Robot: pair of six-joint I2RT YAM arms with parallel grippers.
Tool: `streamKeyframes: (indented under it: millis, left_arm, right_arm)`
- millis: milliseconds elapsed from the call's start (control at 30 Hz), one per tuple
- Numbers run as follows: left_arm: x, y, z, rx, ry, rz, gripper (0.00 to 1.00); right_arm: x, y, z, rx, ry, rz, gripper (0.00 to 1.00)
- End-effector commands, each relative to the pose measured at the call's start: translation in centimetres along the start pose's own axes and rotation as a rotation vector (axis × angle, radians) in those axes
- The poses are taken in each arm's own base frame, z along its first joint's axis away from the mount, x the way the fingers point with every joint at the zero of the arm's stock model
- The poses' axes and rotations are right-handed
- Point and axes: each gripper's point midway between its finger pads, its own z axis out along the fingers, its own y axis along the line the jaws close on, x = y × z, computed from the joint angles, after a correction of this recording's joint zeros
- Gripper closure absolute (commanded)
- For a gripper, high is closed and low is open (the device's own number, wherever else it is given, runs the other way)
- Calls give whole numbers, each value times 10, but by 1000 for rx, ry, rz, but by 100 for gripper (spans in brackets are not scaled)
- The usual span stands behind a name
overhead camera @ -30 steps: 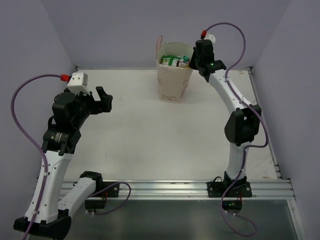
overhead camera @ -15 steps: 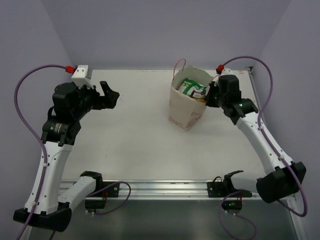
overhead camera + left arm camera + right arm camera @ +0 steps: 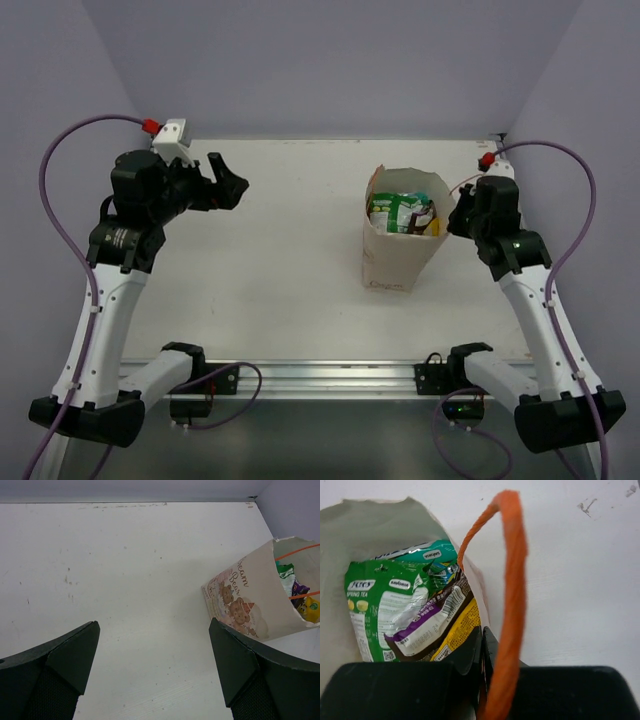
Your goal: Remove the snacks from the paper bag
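Observation:
The paper bag (image 3: 395, 262) stands upright right of the table's middle, beige with an orange string handle (image 3: 512, 595). Snacks fill it: a green-white pouch (image 3: 397, 211) on top, also in the right wrist view (image 3: 385, 610), with a teal pouch (image 3: 427, 554), a brown-purple bar (image 3: 427, 625) and a yellow bar (image 3: 460, 632). My right gripper (image 3: 458, 222) is shut on the bag's right rim, the paper pinched between its fingers (image 3: 482, 640). My left gripper (image 3: 228, 180) is open and empty, high at the left, far from the bag (image 3: 245, 600).
The white table (image 3: 270, 260) ends at a metal rail (image 3: 330, 378) along the near side. Purple walls close the back and both sides. The bag's front shows printed bears (image 3: 235, 605).
My right gripper has dragged the bag by its rim from the far edge toward the near right. My left arm has swung slightly up and right, still open.

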Motion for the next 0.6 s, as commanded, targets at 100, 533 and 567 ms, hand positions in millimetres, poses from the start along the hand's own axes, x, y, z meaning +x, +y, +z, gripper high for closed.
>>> streamKeyframes:
  millis: [100,533,567]
  left_arm:
    - [-9,-17,1,69,-2,0,0]
    - [-3,-46,8,185,41,72,0]
    - [-2,-49,8,195,43,82,0]
  right_arm:
    - [-37,13,9,-61,-99,18,74]
    - [-75,30,50,-97,-110,-171,93]
    - [-75,34,51,-116,-101,-188,95]
